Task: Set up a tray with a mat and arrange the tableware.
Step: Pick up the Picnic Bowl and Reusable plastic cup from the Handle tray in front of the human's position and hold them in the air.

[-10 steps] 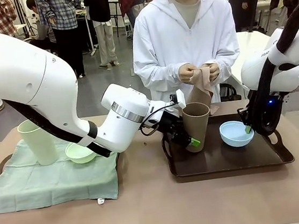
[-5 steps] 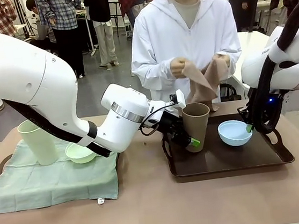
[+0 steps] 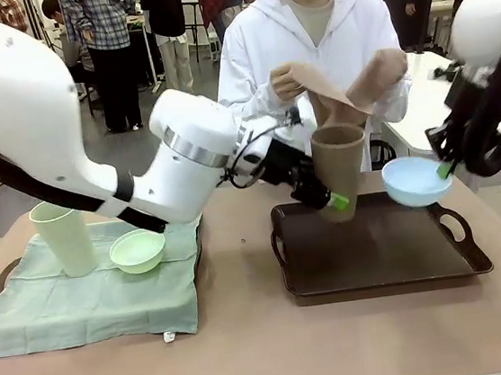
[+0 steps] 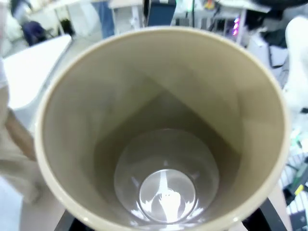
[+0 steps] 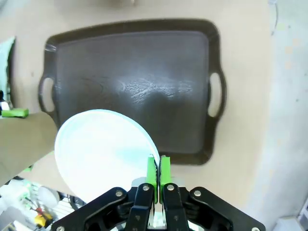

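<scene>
My left gripper (image 3: 329, 198) is shut on the brown tumbler (image 3: 340, 170) and holds it upright in the air over the far left part of the dark brown tray (image 3: 375, 250). The left wrist view looks straight down into the tumbler (image 4: 163, 144). The light blue bowl (image 3: 414, 180) hangs above the tray's far right corner, my right gripper (image 3: 447, 168) shut on its rim. In the right wrist view the gripper (image 5: 158, 169) pinches the bowl (image 5: 103, 149) above the bare tray (image 5: 134, 86). The person holds a beige mat (image 3: 340, 87) spread in both hands above the tumbler.
At the left a green cloth (image 3: 82, 302) lies over another dark tray (image 3: 6, 270), with the pale green tumbler (image 3: 62, 238) and the mint green bowl (image 3: 137, 250) on it. Bare table runs along the near edge.
Both arms have lifted: the brown tumbler and the light blue bowl have risen off the tray. The person has unfolded the beige mat wider and raised it.
</scene>
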{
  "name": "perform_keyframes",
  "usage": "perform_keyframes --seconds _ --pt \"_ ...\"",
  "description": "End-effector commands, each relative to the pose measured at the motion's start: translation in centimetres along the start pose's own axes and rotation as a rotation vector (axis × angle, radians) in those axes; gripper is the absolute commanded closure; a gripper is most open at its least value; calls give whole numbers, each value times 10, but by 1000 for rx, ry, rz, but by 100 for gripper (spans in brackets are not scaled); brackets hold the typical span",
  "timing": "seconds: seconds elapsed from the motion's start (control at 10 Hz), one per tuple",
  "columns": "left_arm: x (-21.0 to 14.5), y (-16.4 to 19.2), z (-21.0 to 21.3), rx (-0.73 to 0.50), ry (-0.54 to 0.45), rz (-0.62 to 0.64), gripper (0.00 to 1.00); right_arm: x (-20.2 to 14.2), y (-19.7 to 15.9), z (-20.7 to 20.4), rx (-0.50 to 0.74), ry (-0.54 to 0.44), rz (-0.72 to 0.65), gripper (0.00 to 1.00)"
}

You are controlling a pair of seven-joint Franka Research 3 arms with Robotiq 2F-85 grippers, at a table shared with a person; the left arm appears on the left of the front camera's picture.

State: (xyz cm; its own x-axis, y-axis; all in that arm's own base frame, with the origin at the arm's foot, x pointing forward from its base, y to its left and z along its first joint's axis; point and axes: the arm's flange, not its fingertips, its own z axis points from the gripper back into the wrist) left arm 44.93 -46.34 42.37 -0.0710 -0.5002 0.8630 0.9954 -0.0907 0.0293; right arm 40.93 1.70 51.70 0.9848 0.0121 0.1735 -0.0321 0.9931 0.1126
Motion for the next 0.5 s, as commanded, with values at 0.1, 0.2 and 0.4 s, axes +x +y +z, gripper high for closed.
perform_keyframes --seconds 0.1,0.2,0.4 --pt "35 -41 27 40 -34 -56 76 -5 -4 35 -29 -22 -21 100" --pt "36 -45 30 82 -24 -52 76 -4 -7 37 -27 -24 -24 100" --pt "42 -26 23 26 -25 -55 76 -11 -3 43 -16 -44 3 100"
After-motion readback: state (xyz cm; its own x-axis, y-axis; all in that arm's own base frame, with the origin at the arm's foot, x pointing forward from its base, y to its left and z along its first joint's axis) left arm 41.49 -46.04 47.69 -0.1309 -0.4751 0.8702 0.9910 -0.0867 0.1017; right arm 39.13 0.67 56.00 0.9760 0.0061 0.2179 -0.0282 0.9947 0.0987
